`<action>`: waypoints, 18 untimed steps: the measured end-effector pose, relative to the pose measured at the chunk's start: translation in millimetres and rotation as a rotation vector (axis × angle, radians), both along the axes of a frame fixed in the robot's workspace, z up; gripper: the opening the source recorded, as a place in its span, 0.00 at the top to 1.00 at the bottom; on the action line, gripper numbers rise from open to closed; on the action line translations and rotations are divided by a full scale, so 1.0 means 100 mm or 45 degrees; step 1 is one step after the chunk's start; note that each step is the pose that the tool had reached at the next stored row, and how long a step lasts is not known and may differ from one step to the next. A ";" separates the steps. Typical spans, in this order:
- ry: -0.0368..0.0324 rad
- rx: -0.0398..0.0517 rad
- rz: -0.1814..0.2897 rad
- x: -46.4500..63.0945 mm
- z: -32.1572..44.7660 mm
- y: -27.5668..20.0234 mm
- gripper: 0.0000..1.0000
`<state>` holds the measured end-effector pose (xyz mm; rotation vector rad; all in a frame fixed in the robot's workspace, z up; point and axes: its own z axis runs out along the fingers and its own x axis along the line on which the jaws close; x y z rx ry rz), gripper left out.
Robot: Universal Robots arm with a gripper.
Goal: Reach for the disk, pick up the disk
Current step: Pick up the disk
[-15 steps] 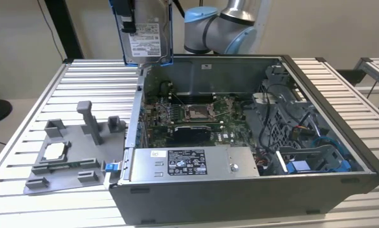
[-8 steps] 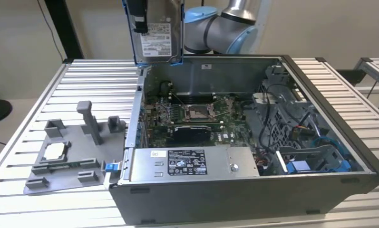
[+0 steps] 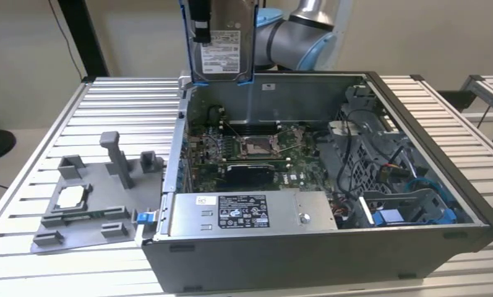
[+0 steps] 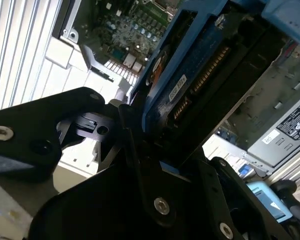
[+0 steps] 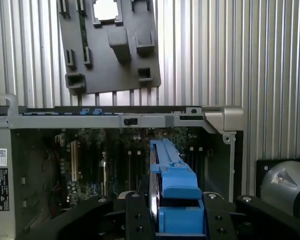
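The disk (image 3: 224,51), a silver hard drive with a white label and a blue frame, hangs upright above the back left corner of the open computer case (image 3: 329,241). My gripper (image 3: 201,25) is shut on its upper part. In the first wrist view the disk's blue frame (image 5: 173,181) stands edge-on between the black fingers (image 5: 135,215), over the motherboard. In the second wrist view the disk's underside (image 4: 200,75) with its circuit board and connector runs out from the gripper (image 4: 152,142).
Inside the case lie the motherboard (image 3: 246,148), a long silver box with a black-and-white sticker (image 3: 246,213) and blue drive bays (image 3: 411,207). A grey fixture (image 3: 90,198) holding a small square chip (image 3: 70,197) sits on the slatted table (image 3: 31,154) at the exterior view's left.
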<state>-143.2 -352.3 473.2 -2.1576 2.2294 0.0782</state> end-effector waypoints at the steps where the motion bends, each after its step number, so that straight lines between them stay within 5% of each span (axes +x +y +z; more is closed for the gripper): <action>1: 0.0001 0.000 0.000 0.03 0.000 0.000 1.00; 18: 0.0002 0.000 -0.001 0.63 0.000 0.000 1.00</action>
